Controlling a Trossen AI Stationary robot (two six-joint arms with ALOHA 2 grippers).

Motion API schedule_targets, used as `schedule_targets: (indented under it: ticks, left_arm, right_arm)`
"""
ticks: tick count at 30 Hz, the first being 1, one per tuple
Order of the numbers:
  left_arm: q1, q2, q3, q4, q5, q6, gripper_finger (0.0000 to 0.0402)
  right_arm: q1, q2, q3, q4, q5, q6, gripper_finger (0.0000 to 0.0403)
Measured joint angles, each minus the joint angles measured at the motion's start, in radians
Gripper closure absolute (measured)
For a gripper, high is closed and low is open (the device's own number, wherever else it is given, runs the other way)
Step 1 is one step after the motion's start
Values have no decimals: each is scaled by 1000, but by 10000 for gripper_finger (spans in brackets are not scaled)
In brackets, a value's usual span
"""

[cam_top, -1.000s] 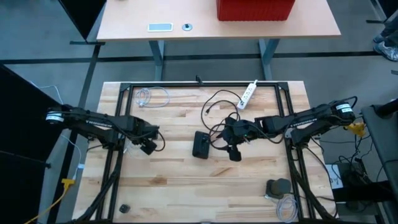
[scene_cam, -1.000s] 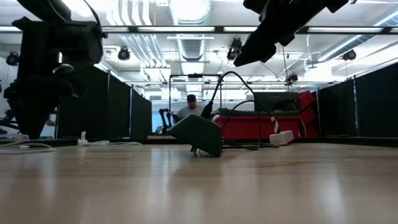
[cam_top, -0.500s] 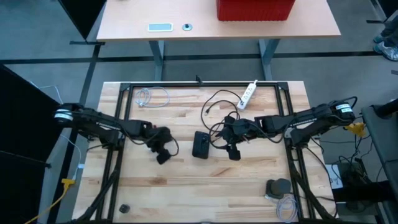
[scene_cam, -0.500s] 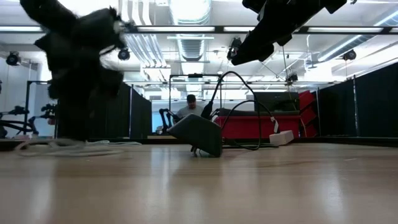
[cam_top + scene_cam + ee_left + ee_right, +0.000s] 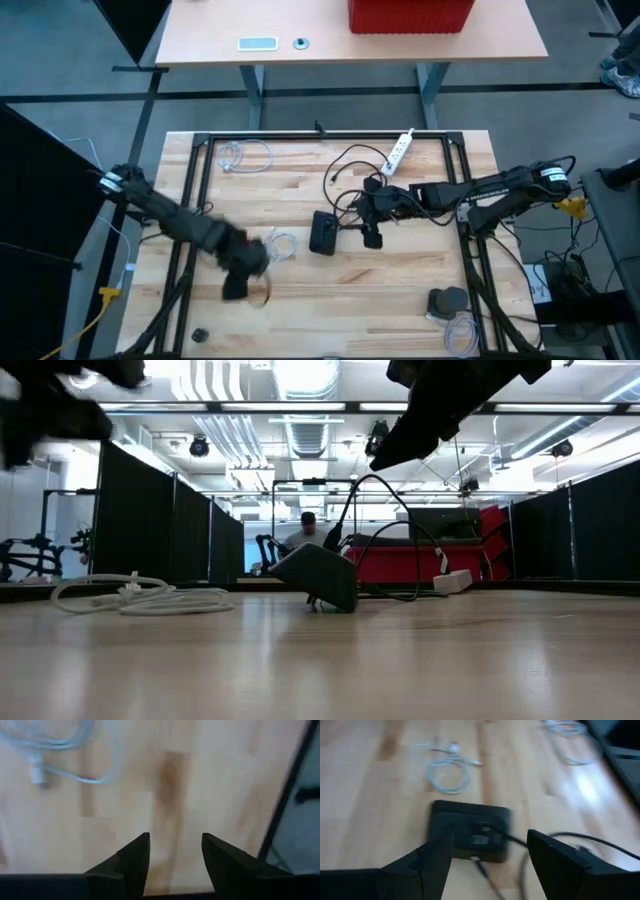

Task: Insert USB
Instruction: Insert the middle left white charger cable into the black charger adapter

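Both tools empty, fingers apart: left tool point(image 5: 172, 855), right tool point(image 5: 487, 857) facing hub point(image 5: 470, 827).

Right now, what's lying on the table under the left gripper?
Only bare wood of the table shows under the open left gripper. A loose white cable lies off to one side, not beneath it. Whatever the fingers cover is hidden.

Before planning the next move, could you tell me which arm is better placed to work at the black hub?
Right: the right gripper hovers open beside the black hub, facing it. The left gripper is open too, but farther off.
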Motion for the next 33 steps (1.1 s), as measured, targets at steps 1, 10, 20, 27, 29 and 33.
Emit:
schedule_targets:
  ticks: [1, 10, 20, 27, 29, 33]
  left_arm:
    - [-50, 22, 21, -8, -16, -10, 234]
    - [-298, 228, 183, -41, -10, -36, 198]
    - [-453, 320, 219, -46, 77, -26, 166]
    - [-476, 396, 218, -50, 106, -27, 166]
    - [-475, 415, 218, -52, 121, -28, 170]
    - [-473, 435, 217, -53, 204, -21, 182]
  right_arm:
    - [0, 0, 0, -1, 36, 3, 162]
    - [14, 0, 0, -39, 98, 97, 128]
    - [120, 1, 0, -78, 114, 208, 70]
    - [137, 2, 0, -77, 131, 217, 59]
    - [138, 2, 0, -77, 133, 217, 59]
    - [141, 2, 0, -76, 134, 209, 59]
